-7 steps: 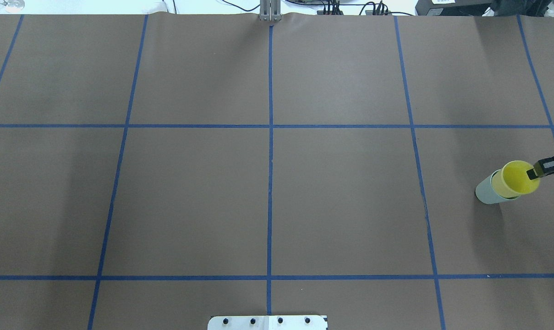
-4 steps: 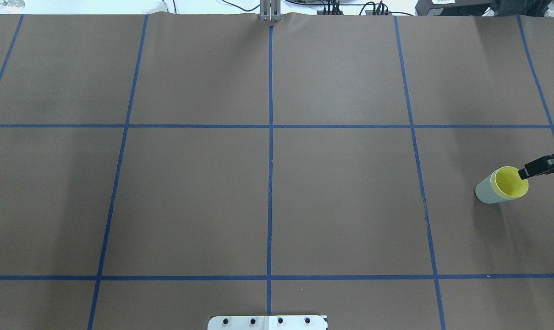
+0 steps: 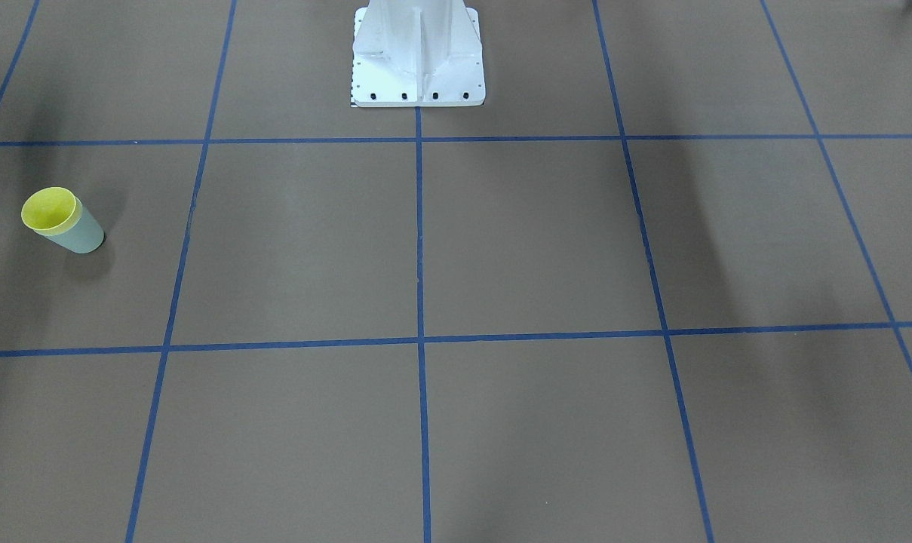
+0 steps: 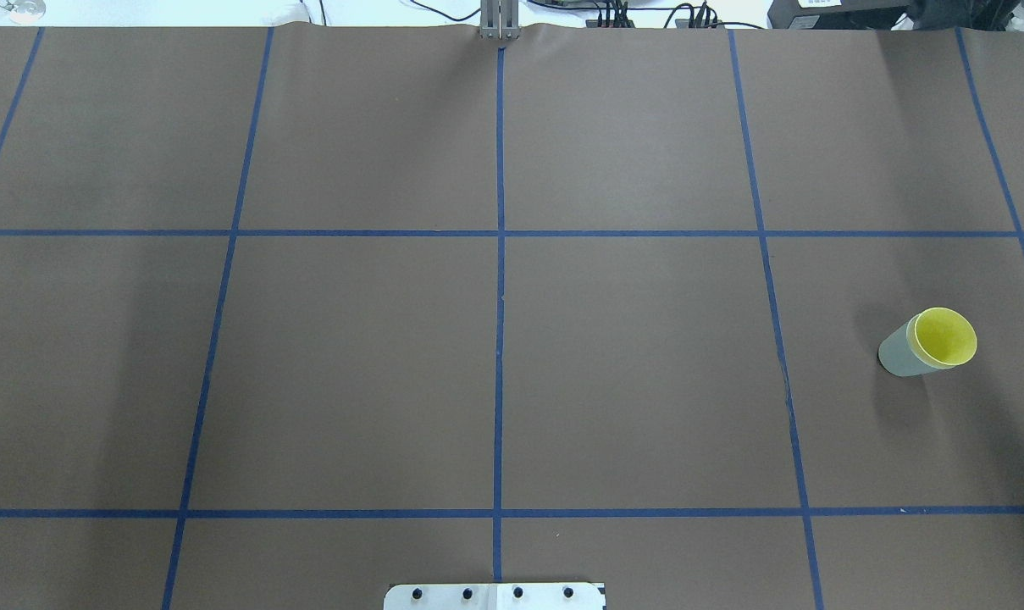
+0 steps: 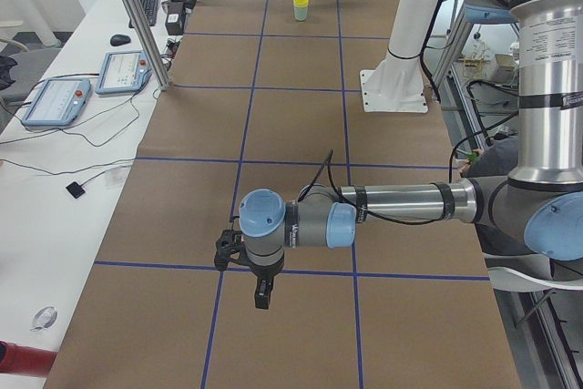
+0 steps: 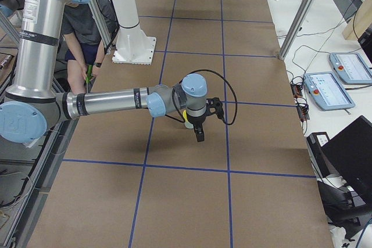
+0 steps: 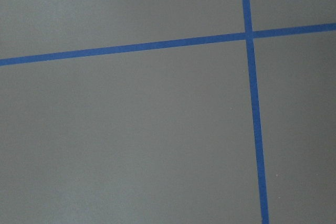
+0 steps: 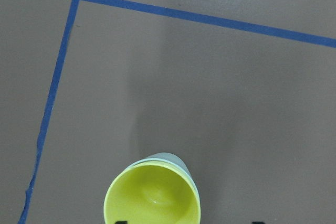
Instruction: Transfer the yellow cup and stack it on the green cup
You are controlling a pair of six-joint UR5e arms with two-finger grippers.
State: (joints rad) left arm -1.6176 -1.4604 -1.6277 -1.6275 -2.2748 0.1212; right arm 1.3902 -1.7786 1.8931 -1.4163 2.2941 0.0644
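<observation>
The yellow cup [image 4: 945, 337] sits nested inside the green cup [image 4: 895, 354] near the table's right edge. Both stand upright, and only the yellow rim and inside show. The pair also shows in the front view, yellow cup [image 3: 48, 209] in green cup [image 3: 84, 235], and from above in the right wrist view [image 8: 152, 198]. My right gripper [image 6: 200, 136] hangs just beside and above the cups. Its fingertips [image 8: 257, 222] barely show, wide apart, at the wrist view's bottom edge, holding nothing. My left gripper [image 5: 261, 293] hangs over bare table far from the cups; I cannot tell if it is open or shut.
The robot's white base [image 3: 418, 68] stands at the table's middle near edge. Blue tape lines grid the brown table cover [image 4: 495, 339]. Operator tablets [image 5: 55, 102] and cables lie on side tables, and a person [image 6: 87, 33] stands behind the robot.
The right gripper let go of the yellow cup, which dropped fully into the green cup. The gripper then drew back right, out of the overhead view.
</observation>
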